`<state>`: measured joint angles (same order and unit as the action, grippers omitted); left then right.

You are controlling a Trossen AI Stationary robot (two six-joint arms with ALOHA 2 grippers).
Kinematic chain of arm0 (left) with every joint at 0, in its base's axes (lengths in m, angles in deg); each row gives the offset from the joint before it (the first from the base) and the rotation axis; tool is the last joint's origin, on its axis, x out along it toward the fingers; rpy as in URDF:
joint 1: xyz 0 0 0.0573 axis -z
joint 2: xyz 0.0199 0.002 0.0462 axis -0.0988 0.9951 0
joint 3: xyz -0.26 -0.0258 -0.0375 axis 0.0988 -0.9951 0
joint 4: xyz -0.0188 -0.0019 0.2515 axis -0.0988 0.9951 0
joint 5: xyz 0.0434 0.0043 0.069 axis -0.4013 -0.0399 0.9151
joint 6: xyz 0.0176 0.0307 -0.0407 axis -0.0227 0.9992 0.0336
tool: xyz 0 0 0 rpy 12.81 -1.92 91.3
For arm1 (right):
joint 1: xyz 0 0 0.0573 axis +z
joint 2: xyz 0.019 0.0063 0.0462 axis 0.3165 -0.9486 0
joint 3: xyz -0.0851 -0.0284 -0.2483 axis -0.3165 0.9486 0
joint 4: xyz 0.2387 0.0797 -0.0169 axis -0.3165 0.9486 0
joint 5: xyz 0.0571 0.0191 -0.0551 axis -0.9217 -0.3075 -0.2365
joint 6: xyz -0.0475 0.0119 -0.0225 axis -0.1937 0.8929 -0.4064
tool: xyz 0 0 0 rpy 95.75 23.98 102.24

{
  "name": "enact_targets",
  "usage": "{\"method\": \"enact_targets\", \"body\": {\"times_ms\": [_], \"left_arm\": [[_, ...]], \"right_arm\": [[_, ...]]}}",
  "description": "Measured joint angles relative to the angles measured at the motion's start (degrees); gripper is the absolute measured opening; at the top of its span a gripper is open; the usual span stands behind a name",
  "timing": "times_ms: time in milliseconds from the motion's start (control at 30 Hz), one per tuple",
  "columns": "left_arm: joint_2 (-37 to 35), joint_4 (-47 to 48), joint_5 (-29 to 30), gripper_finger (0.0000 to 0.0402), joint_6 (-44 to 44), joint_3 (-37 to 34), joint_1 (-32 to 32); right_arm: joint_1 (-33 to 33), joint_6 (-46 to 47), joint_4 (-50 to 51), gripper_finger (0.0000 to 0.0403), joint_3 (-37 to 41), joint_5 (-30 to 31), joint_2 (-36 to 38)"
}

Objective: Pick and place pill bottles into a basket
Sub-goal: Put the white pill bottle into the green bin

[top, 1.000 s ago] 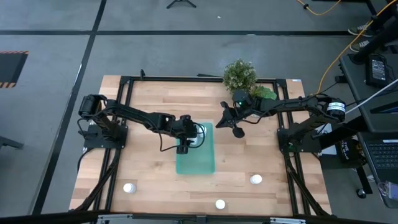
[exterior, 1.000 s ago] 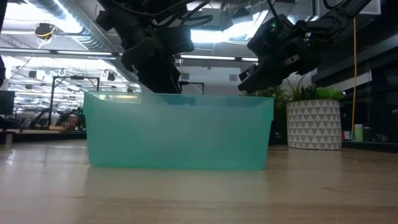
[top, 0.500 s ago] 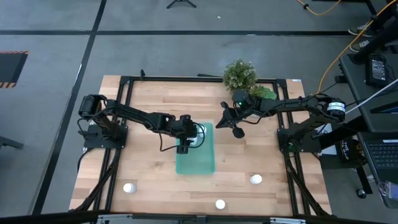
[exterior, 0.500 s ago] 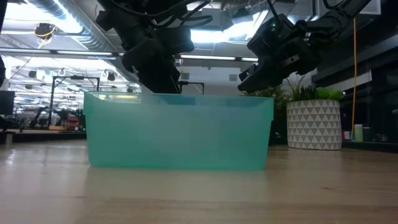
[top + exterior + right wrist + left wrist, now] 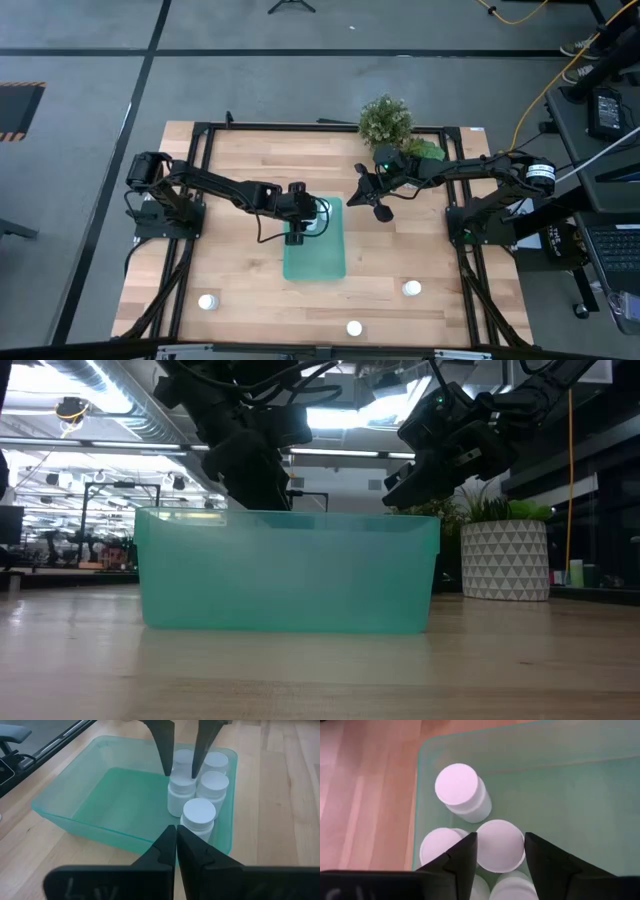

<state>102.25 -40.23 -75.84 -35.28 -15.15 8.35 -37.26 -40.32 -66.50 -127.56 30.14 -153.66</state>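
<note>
From above, the wooden table (image 5: 240, 260) spreads under both my arms, with the teal basket (image 5: 330, 262) lying lengthwise near its middle and a leafy plant (image 5: 386, 120) at the far edge. The level view shows what the overhead cannot: the basket's (image 5: 288, 575) tall translucent front wall, and the plant's white patterned pot (image 5: 505, 560) standing well to one side of it. My left gripper (image 5: 295, 232) hangs over the basket's far left corner; my left wrist view looks straight down on it (image 5: 500, 851), fingers (image 5: 462, 862) spread on either side of one pill bottle's cap (image 5: 500, 846) without clearly pressing it, other bottles packed close around and one (image 5: 461, 789) standing a little apart. My right gripper (image 5: 378, 206) waits in the air just beyond the basket's far right corner, and its own wrist view shows its fingers (image 5: 176, 849) pressed together on nothing. That view also shows the cluster of upright white pill bottles (image 5: 199, 816) bunched in one corner. Only the overhead shows three more bottles loose on the table's near side: one (image 5: 207, 301), another (image 5: 354, 327), a third (image 5: 411, 288).
</note>
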Motion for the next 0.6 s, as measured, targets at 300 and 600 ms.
{"method": "enact_targets", "body": {"times_ms": [300, 600], "left_arm": [[-1.18, 0.1, -0.34, 0.016, 0.84, 0.16, 2.02], [-7.96, 2.07, 1.6, 0.016, 5.11, 2.74, 5.98]], "right_arm": [[0.0, 0.02, 0.0, 0.0018, 0.0, 0.02, 0.0], [0.51, 0.26, 0.51, 0.0018, -0.02, 0.02, 0.0]]}}
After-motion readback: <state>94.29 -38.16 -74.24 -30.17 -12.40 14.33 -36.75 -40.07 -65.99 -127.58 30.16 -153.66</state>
